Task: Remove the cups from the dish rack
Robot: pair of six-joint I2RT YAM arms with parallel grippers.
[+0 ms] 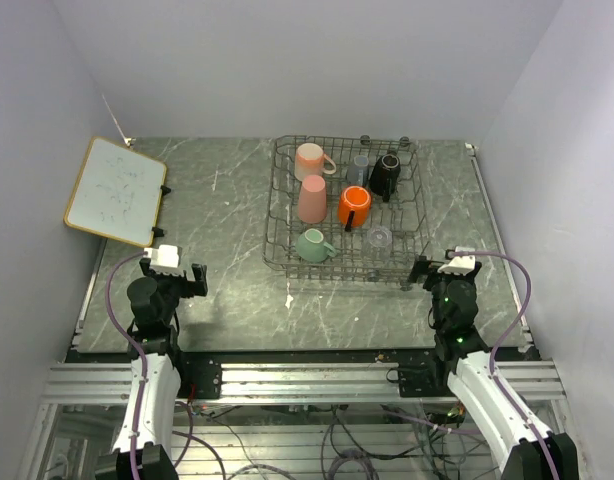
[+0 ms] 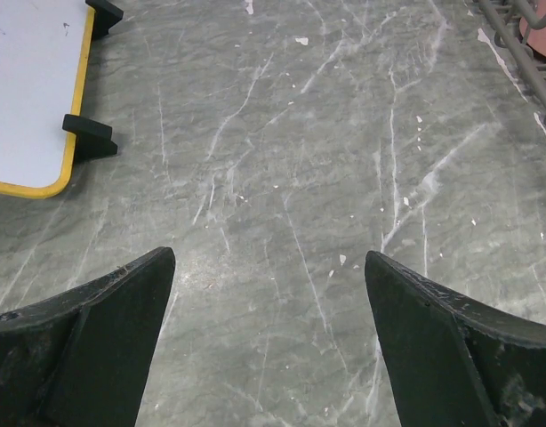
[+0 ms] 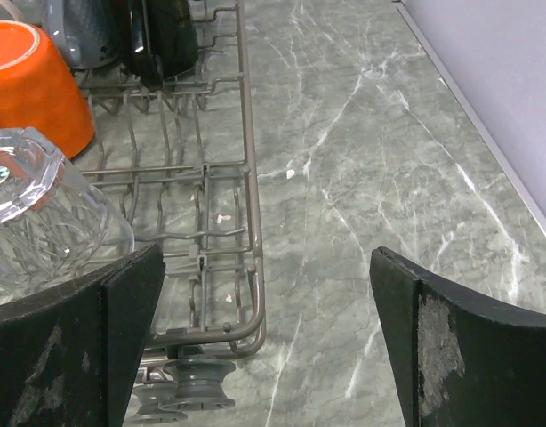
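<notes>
Top external view: cups (image 1: 354, 205) sit propped among dish rack (image 1: 271, 200) tines at one o'clock, likely to drain; left fingers (image 2: 86, 347) and right fingers (image 3: 473, 347) apart, empty.

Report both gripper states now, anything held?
Left gripper: jaws open, empty, above the grey marbled tabletop.
Right gripper: jaws open, empty, by a corner of the grey metal wire dish rack.

Left gripper (image 2: 269, 258) spread wide over grey veined table (image 2: 282, 133). Yellow-edged whiteboard (image 2: 24, 80) on black feet (image 2: 88, 133), upper left. Wire corner of dish rack (image 2: 515, 52) at upper right edge.
</notes>
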